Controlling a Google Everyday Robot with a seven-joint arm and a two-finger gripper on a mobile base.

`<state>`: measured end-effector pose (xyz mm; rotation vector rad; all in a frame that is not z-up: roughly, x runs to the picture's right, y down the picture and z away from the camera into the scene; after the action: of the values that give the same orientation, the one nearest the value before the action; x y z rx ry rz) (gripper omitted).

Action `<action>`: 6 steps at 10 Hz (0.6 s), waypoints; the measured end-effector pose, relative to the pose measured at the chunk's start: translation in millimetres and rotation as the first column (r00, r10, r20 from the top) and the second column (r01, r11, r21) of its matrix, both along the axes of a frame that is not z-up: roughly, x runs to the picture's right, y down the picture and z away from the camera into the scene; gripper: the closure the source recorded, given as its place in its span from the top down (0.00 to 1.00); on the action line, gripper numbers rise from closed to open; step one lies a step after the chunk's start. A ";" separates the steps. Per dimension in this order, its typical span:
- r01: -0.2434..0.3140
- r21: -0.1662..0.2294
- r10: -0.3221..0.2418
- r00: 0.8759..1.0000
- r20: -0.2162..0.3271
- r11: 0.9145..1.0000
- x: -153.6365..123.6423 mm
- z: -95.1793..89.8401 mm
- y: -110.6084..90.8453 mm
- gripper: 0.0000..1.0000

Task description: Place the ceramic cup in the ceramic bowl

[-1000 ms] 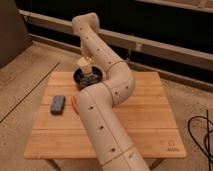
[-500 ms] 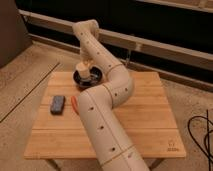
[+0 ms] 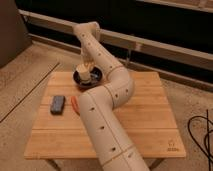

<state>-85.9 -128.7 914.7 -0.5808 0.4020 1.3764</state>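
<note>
Your arm (image 3: 107,107) crosses the wooden worktop (image 3: 145,107) from the near edge and bends back toward the far left corner, hiding the middle of the surface. The ceramic bowl (image 3: 80,79) sits at that far left area, dark and round, with its right side partly hidden by the arm. The ceramic cup (image 3: 85,71) stands inside the bowl's outline, upright. The tool (image 3: 88,66) hangs directly over the cup at the bowl; whether it is gripping the cup or has let go, you cannot tell.

Judgement: placement looks essentially made; what remains is the release, if not done, and a clean lift away.

A black rectangular block (image 3: 57,104) lies on the left of the worktop, well apart from the bowl. An orange-red object (image 3: 74,103) lies between the block and the arm. Neither obstructs the bowl.
</note>
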 end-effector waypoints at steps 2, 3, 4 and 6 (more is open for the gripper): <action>0.005 0.002 -0.005 1.000 0.000 1.000 1.7 -0.4 -0.7 0.58; 0.008 0.002 -0.008 1.000 0.000 1.000 2.6 -0.6 -1.1 0.64; 0.009 0.003 -0.009 1.000 0.001 1.000 2.7 -0.7 -1.1 0.64; 0.015 0.003 -0.015 1.000 0.003 1.000 2.4 -0.8 -1.1 0.64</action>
<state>-83.4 -129.8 913.9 -0.5764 0.4017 1.3618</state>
